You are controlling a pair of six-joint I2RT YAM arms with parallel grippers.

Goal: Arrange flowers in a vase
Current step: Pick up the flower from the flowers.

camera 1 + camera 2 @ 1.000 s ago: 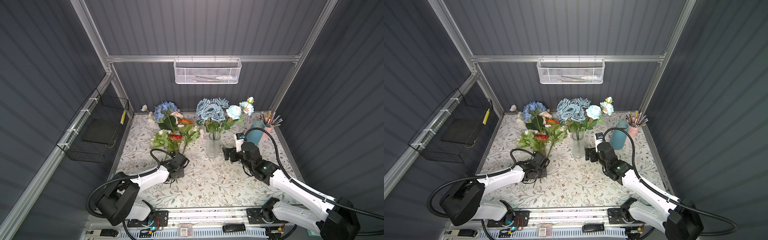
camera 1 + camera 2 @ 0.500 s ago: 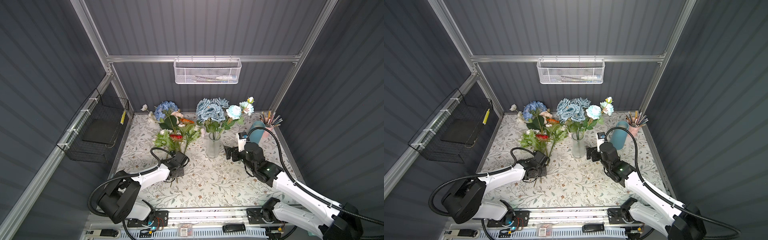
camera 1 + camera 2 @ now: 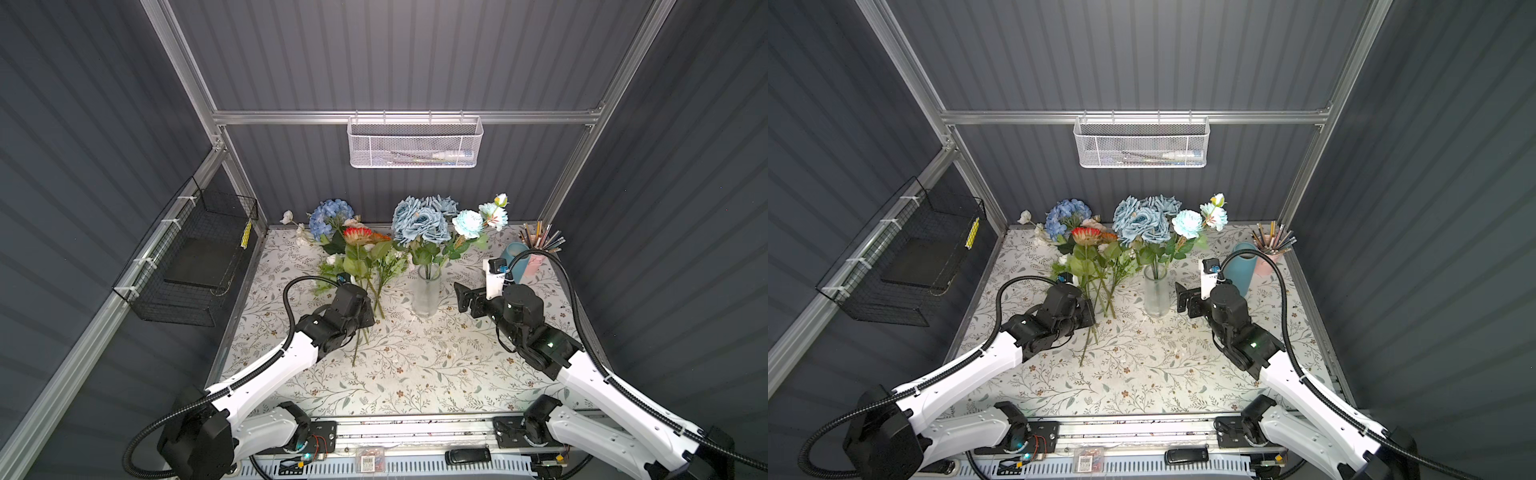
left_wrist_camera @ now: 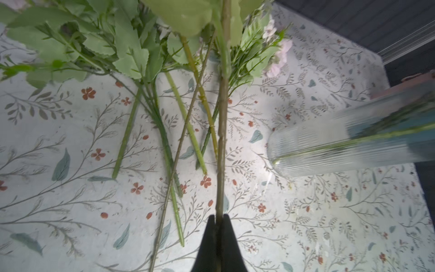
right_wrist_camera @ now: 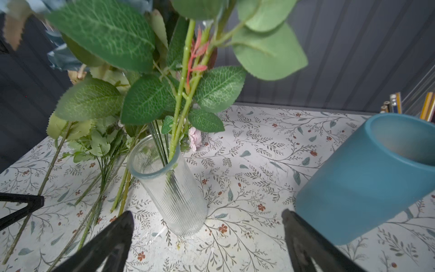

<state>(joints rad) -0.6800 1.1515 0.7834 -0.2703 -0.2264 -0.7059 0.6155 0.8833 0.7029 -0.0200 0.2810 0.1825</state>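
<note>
The flower I'm working is one long olive-green stem (image 4: 221, 131). It runs straight up the middle of the left wrist view, and the left jaws are pinched tight on it at the bottom edge. In a top view it seems to lead up to the red-orange sunflower (image 3: 358, 235), left of centre, with its cut end trailing toward the lower frame. I judge the grip sits partway along so the bloom clears its neighbours and the free end can be steered into an opening.

The other loose flowers (image 3: 376, 266) lie fanned on the surface (image 3: 415, 374) just beside it, with the blue hydrangea (image 3: 330, 212) furthest back. Right of them, at centre, the ribbed glass vase (image 3: 426, 296) stands upright, holding the dusty-blue roses (image 3: 419, 222) and a pale aqua bloom (image 3: 468, 222).

The right jaws stand wide apart to the right of the vase, near it but not touching — placed, I'd say, to steady the glass while a stem goes in. At the right of the right wrist view is a teal cup (image 5: 367, 183), with pencils (image 5: 395, 103) in the upper right corner.
</note>
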